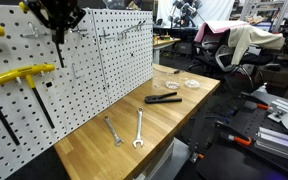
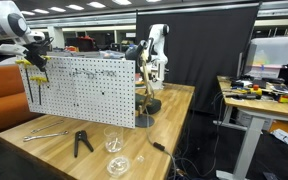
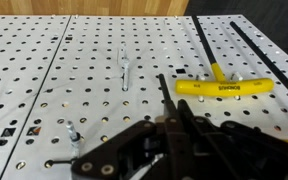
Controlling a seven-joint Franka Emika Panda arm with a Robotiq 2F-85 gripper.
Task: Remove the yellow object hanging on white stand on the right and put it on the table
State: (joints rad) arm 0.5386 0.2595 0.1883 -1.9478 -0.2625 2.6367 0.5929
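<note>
Hovering at the white pegboard (image 3: 64, 60), the gripper (image 3: 176, 102) shows its black fingers (image 3: 187, 112) drawn close together, clamped on a thin black hex key. The yellow T-handle tool (image 3: 224, 87) hangs on the board just past the fingertips, off to one side. Only an exterior view shows the table (image 1: 94, 140) well below the fingers — two wrenches (image 1: 139, 128), pliers (image 1: 164, 99), and a clear dish (image 1: 191, 83) whose contents cannot be made out.
</note>
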